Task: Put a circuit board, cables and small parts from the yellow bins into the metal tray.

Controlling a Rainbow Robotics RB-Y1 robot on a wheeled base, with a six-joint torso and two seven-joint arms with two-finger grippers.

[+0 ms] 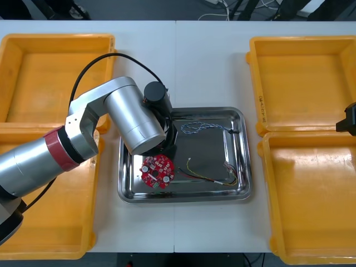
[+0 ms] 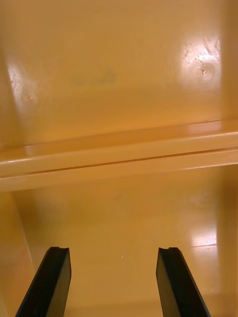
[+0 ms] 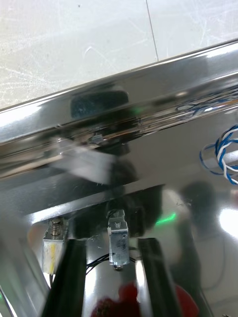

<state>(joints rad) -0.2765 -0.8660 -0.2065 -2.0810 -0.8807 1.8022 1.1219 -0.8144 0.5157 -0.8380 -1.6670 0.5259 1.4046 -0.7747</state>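
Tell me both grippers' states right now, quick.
Left gripper: over the metal tray, at a small metal part; opening.
Right gripper: open, empty, over a yellow bin.

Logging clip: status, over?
Left gripper open in metal tray, small metal part between fingers. Right gripper open over yellow bins. Red circuit board, cables in tray. Nothing blocking.

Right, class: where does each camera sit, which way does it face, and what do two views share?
Front: above the arms, looking steeply down at the table; left arm, right tool show.
Left wrist: on left arm, facing the metal tray wall; left tool, small metal part.
Right wrist: on its arm, facing yellow bins; right tool open.
Shared: front and left wrist both show tray, blue and white cable.
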